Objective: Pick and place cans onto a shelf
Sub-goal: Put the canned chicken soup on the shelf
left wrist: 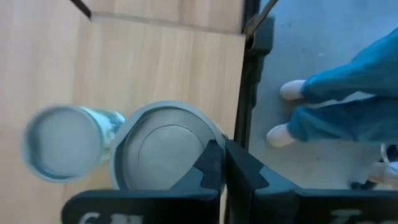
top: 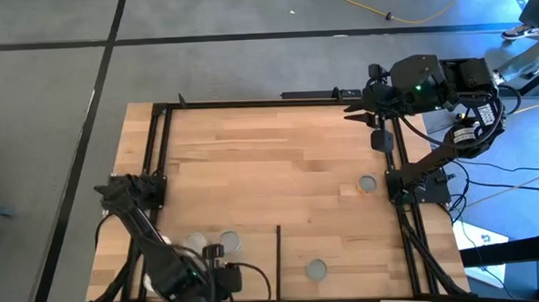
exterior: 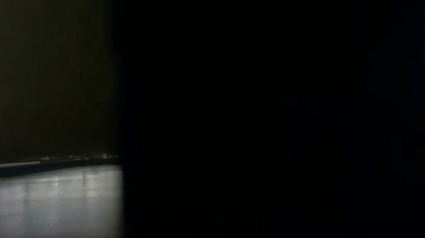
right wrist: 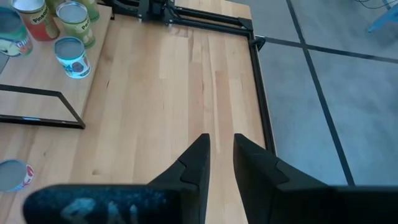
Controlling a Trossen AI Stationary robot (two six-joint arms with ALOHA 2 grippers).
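A red-labelled can (right wrist: 34, 17) at the wooden table's (right wrist: 161, 93) edge carries a word beginning "Pine", as does the green-labelled can beside it. Other neighbouring cans show printed labels too small to read, and pale marks on the right gripper's body cannot be made out.

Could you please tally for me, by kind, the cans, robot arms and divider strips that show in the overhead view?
Cans: 6
Robot arms: 2
Divider strips: 1
Total: 9
More cans may be hidden under the left arm.
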